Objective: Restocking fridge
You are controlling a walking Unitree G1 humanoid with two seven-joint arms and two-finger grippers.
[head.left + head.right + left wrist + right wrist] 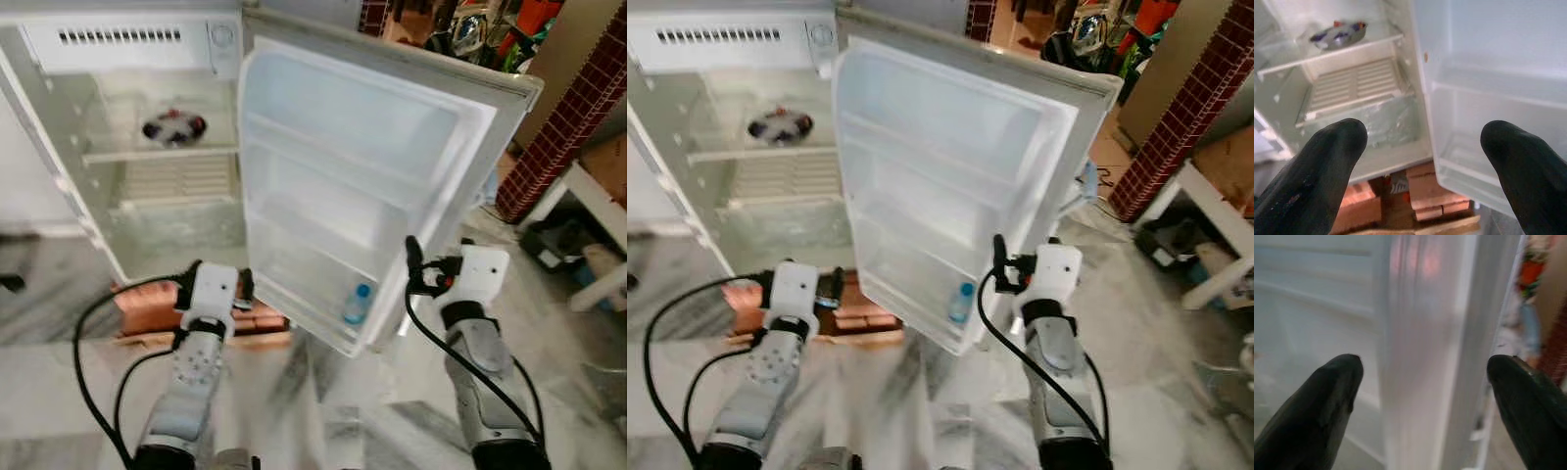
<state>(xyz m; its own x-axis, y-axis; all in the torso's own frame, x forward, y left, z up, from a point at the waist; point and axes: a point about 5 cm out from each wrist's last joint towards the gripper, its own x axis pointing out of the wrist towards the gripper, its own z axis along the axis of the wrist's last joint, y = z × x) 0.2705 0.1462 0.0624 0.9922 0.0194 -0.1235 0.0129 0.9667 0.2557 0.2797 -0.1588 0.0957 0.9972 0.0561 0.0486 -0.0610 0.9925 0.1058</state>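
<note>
The white fridge (pixel 127 211) stands open, its door (pixel 362 176) swung out toward me. A small water bottle (pixel 358 305) with a blue cap stands in the door's bottom rack. On an upper shelf inside rests a dish (pixel 173 127) with dark and red contents, also seen as the dish (pixel 1338 33). My left gripper (pixel 1425 142) is open and empty, low in front of the fridge's base. My right gripper (pixel 1425 367) is open with its fingers on either side of the door's outer edge (pixel 1420 357), apart from it.
Red bricks (pixel 147 304) and a wooden board prop up the fridge on the marble floor. A brick pillar (pixel 568 127) and a white bench (pixel 598 206) with clutter stand to the right. A glass-fronted drawer (pixel 1386 122) sits at the fridge's bottom.
</note>
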